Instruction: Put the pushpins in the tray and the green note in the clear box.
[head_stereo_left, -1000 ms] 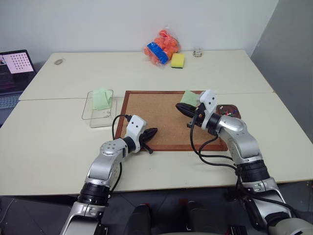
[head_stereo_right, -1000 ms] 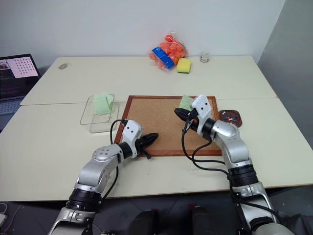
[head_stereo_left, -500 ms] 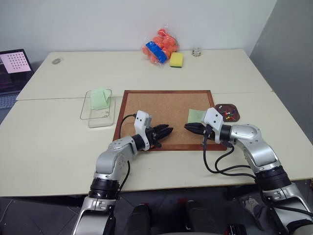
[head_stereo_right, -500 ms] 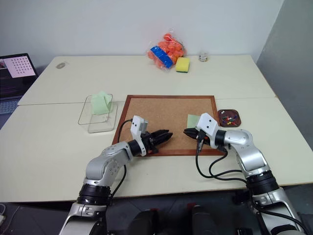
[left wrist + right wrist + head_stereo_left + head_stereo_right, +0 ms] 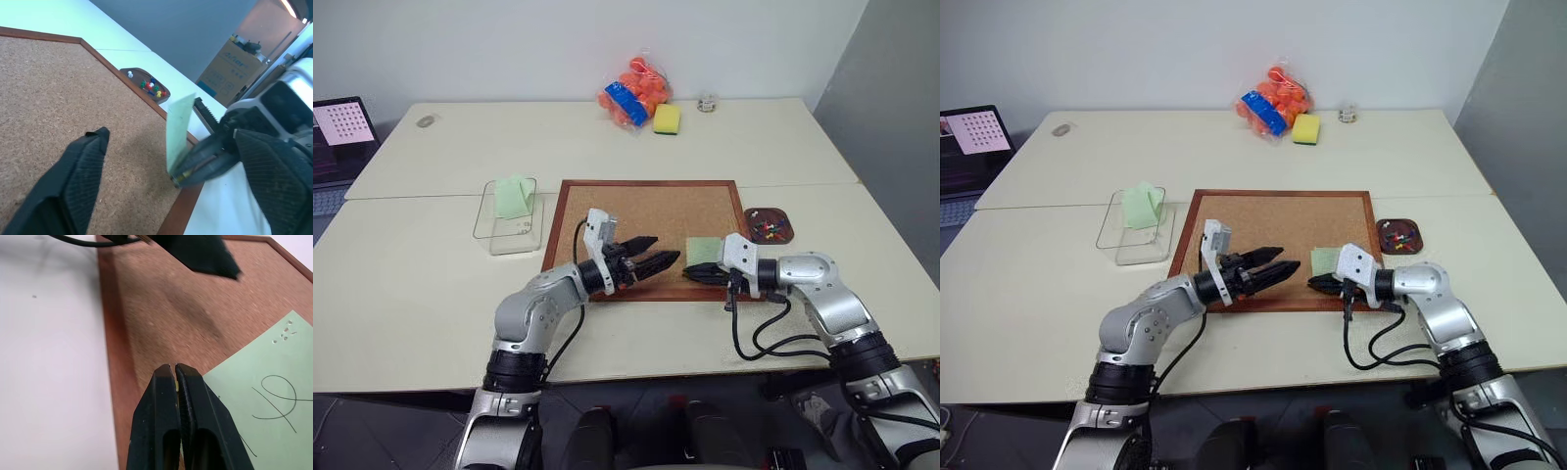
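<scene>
The right gripper (image 5: 693,274), fingers pressed together, pinches the green note (image 5: 703,250) over the cork board (image 5: 646,211), facing the spread-open left gripper (image 5: 658,257).

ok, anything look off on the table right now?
The pale yellow-green square paper note hangs tilted on edge over the wooden-framed cork board, pinched by the right claw; pinholes mark one corner. A mint green folded paper stands propped inside the clear plastic box. Nothing spilled.
</scene>
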`<state>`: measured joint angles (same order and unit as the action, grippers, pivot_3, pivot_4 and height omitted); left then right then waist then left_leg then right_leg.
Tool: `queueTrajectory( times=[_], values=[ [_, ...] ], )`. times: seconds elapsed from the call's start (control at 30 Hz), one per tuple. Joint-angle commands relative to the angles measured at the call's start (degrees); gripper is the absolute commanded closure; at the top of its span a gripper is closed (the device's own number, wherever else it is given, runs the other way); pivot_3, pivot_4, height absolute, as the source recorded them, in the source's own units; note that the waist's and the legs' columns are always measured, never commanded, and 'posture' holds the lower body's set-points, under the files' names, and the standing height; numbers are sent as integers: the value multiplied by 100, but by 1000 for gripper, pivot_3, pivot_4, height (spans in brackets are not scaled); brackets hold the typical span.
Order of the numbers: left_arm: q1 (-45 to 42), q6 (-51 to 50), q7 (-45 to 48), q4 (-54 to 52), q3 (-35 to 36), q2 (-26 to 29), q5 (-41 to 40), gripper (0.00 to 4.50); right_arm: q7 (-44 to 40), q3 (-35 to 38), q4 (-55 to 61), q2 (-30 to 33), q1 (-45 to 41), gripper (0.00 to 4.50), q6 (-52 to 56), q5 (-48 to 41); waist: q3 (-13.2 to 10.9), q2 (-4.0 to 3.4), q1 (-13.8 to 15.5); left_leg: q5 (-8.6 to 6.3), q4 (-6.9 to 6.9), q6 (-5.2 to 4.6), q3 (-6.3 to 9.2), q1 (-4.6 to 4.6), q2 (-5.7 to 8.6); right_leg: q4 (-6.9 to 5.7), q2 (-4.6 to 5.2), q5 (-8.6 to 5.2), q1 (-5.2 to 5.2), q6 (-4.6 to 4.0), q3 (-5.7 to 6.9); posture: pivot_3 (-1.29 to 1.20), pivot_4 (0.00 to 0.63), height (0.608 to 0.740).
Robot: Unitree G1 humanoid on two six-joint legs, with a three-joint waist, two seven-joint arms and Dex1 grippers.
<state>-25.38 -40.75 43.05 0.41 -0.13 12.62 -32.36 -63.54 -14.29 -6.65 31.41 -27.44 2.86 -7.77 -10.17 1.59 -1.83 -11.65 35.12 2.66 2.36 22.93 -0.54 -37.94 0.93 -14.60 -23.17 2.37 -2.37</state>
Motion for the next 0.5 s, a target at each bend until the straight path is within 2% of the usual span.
queueTrajectory(
  times=[0.03, 0.33, 0.43, 0.5],
  values=[
    [-131, 153, 112, 79, -209, -79, 63, 7, -191, -62, 485, 57, 34, 4500, -261, -29, 0, 0, 4, 0, 0, 0, 1, 0, 0, 0, 0, 0, 0, 0, 1, 0, 150, 740],
    [-301, 213, 237, 257, -472, -138, 179, 7, -208, -295, 907, -79, 42, 4500, -234, -2, -1, 1, 7, 0, 0, 0, 2, 0, 0, -1, 1, 0, 0, 0, 1, 0, 150, 740],
    [-285, 203, 290, 257, -488, -87, 169, 461, -193, -292, 892, -106, 0, 4500, -207, -16, -1, 1, 7, 0, 0, 0, 2, 0, 1, -1, 1, 0, 0, 0, 0, 0, 150, 740],
    [-227, 174, 375, 195, -512, -19, 157, 934, -164, -275, 876, -124, -25, 4500, -178, -21, -1, 1, 4, 0, 0, 0, 2, 0, 0, -1, 1, 0, 0, 0, 1, 0, 150, 740]
  ],
)
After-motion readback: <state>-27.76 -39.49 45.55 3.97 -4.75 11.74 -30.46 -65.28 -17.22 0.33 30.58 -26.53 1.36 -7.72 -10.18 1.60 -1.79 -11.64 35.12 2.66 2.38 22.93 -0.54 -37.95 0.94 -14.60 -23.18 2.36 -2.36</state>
